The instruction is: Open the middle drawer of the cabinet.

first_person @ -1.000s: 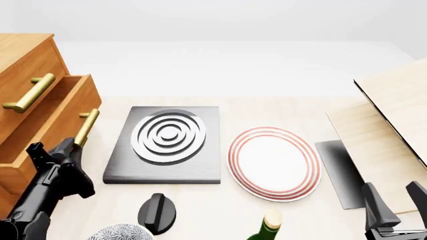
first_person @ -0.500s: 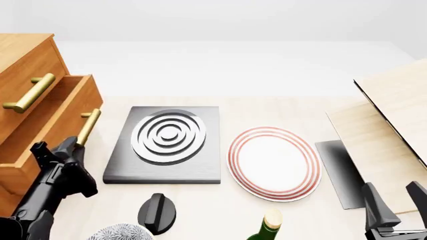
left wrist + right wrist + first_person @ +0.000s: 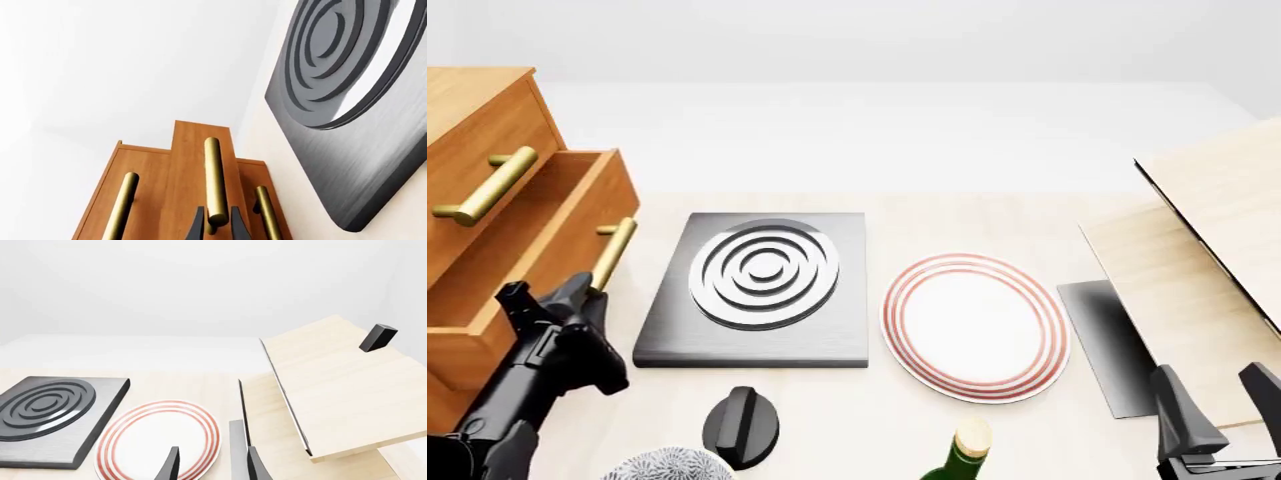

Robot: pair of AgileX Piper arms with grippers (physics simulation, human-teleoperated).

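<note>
The left gripper is clamped narrow on the brass bar handle of the middle drawer, which juts out of the cabinet at the bench's left edge, its open box visible from above. Just beside the handle, toward the bench's middle, lies the dark slab with raised rings. The right gripper hangs spread with nothing between its fingers near the bench's right edge, to the right of the red-ringed plate, well apart from the cabinet.
</note>
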